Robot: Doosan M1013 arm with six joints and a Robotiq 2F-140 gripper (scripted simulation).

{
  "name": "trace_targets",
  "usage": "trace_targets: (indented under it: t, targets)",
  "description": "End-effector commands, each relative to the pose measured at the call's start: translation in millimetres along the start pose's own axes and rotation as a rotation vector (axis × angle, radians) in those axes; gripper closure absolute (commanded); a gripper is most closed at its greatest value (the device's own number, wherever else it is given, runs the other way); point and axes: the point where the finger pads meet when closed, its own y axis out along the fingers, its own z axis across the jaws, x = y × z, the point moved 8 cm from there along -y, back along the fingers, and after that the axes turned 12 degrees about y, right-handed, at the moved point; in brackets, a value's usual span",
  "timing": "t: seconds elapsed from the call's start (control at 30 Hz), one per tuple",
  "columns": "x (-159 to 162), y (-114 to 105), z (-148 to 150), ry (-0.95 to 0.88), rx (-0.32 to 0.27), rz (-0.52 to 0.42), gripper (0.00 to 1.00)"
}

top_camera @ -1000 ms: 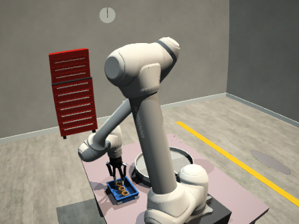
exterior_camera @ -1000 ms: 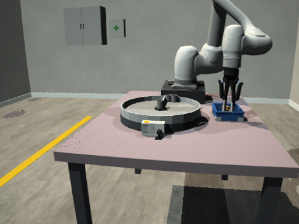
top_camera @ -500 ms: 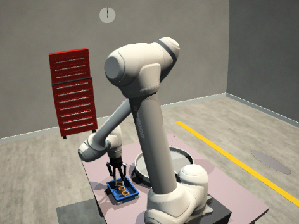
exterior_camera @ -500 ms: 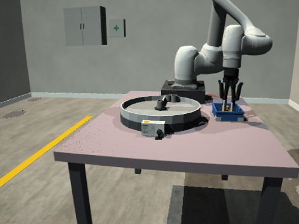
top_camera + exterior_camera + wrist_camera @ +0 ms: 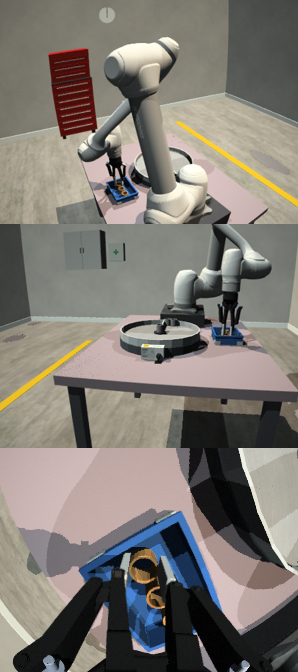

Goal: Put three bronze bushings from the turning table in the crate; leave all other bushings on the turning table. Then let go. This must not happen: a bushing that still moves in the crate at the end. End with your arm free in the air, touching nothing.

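My gripper (image 5: 144,563) reaches down into the blue crate (image 5: 153,584) and is shut on a bronze bushing (image 5: 141,565) at the crate's far end. It also shows in the top view (image 5: 119,181) and the exterior view (image 5: 228,329). Two more bronze bushings (image 5: 123,190) lie in the crate (image 5: 122,190) in front of the held one. The turning table (image 5: 160,335) stands at the table's middle. Two dark grey bushings (image 5: 170,322) stand on its far side by the centre hub (image 5: 159,328).
The arm's base (image 5: 183,314) stands on a black block behind the turning table. A small control box (image 5: 152,352) is fixed to the turning table's front. The crate (image 5: 228,335) sits near the table's right edge.
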Motion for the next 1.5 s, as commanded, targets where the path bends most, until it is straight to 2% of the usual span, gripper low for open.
trace_targets:
  t: [0.0, 0.2, 0.23, 1.47]
  targets:
    - [0.0, -0.1, 0.0, 0.0, 0.0, 0.0, 1.0]
    - [0.0, -0.1, 0.0, 0.0, 0.0, 0.0, 1.0]
    - [0.0, -0.1, 0.0, 0.0, 0.0, 0.0, 0.72]
    - [0.0, -1.2, 0.0, 0.0, 0.0, 0.0, 0.72]
